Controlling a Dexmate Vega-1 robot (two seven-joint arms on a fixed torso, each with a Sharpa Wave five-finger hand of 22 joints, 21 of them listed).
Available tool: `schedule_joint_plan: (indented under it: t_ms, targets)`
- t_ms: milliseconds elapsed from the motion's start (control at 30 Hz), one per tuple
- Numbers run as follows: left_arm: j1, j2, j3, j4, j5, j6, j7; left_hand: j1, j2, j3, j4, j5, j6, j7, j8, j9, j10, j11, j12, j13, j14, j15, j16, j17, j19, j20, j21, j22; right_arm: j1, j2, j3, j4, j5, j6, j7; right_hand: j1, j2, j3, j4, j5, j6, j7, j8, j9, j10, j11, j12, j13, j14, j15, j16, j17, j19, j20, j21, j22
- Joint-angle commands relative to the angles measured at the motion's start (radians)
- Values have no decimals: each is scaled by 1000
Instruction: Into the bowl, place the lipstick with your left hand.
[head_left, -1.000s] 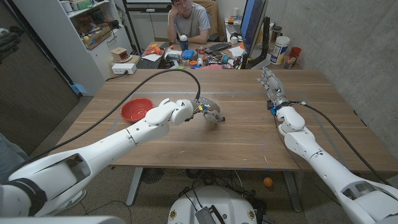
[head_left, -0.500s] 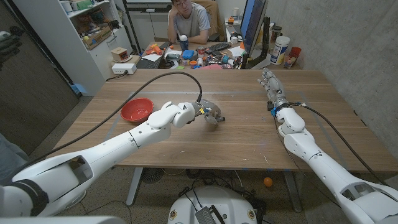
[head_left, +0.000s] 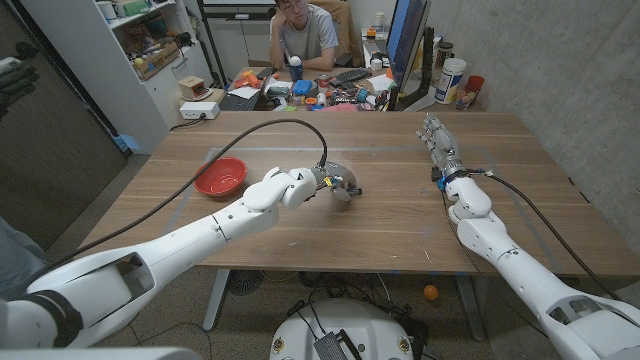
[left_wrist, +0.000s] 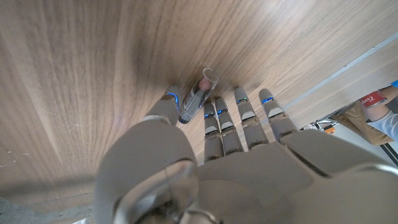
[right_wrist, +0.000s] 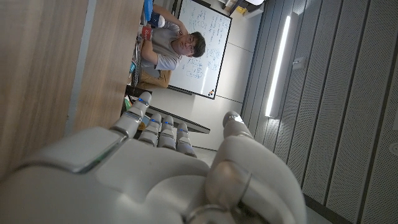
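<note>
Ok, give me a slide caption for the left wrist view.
Left robot hand closing its thumb and fingers around the lipstick lying on the wooden table.

left arm reaches in from the bottom left corner, stretched toward the table (head_left: 400, 215) middle. left hand (head_left: 335, 182) is angled down, fingers (left_wrist: 219, 118) extended with tips at the table surface, thumb and fingers set on either side of the lipstick (left_wrist: 194, 99); whether they actually pinch it is unclear. right arm extends along the right side, right hand (head_left: 436, 135) stands on its edge, fingers straight and close together, holding nothing.
</note>
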Motion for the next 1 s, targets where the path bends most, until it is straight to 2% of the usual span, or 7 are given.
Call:
schedule_joint_plan:
  t_ms: [33,200,400,667,867,967,1000]
  targets:
    - [16,-15,14,-1,28,44,12,34,-2,-11,-1,1,58,-6,17,6,119,-65,18,15,74,-21,22,4,40,-20,16,6,-8,5,7,23,19,10,18,-6,-6,-3,-1,4,4,-4,2,2,3,2,0,5,7,4,1,6,7,4,-3,2]
    - [21,-19,19,-6,42,59,21,51,-1,-16,0,2,73,-6,19,6,129,-42,15,15,102,-24,30,4,58,-23,20,6,-8,8,9,34,29,18,32,-6,-7,-4,-1,4,3,-5,2,2,3,3,0,5,8,4,1,6,7,4,-3,2]
    - [18,-30,33,-7,71,76,17,52,-1,-21,3,2,80,-7,21,6,132,-39,14,16,96,-19,26,4,60,-15,20,7,-2,17,12,57,39,37,55,-8,-9,-6,-1,4,1,-6,1,2,4,3,0,5,8,4,0,6,8,4,-3,2]
    - [11,-50,78,-3,177,111,6,67,9,-27,5,5,121,-11,32,7,165,-48,20,18,123,-23,34,5,70,-14,22,7,7,39,15,103,57,69,84,-10,-11,-9,-1,4,1,-6,1,2,3,3,-1,5,10,4,0,7,8,4,-3,2]
    - [13,-66,117,40,281,121,52,86,15,-28,2,8,145,-13,38,7,197,-53,27,20,140,-29,38,5,78,-14,23,8,7,53,19,124,68,92,99,-11,-13,-11,-1,4,1,-6,1,2,4,3,-1,5,10,4,0,7,9,4,-3,2]
    - [29,-68,112,46,290,126,94,135,32,-21,-6,13,188,-18,49,6,237,-68,32,22,184,-56,51,5,105,-22,32,8,2,53,21,121,70,94,98,-12,-14,-12,-1,5,1,-6,1,2,2,4,-1,5,10,4,0,7,9,4,-3,2]
    - [30,-69,111,46,291,125,95,151,34,-20,-9,15,205,-21,54,6,253,-76,35,23,194,-54,53,4,116,-29,35,8,2,53,21,121,70,94,98,-12,-15,-12,-1,5,1,-6,1,2,2,4,-1,5,10,4,0,7,9,4,-3,2]
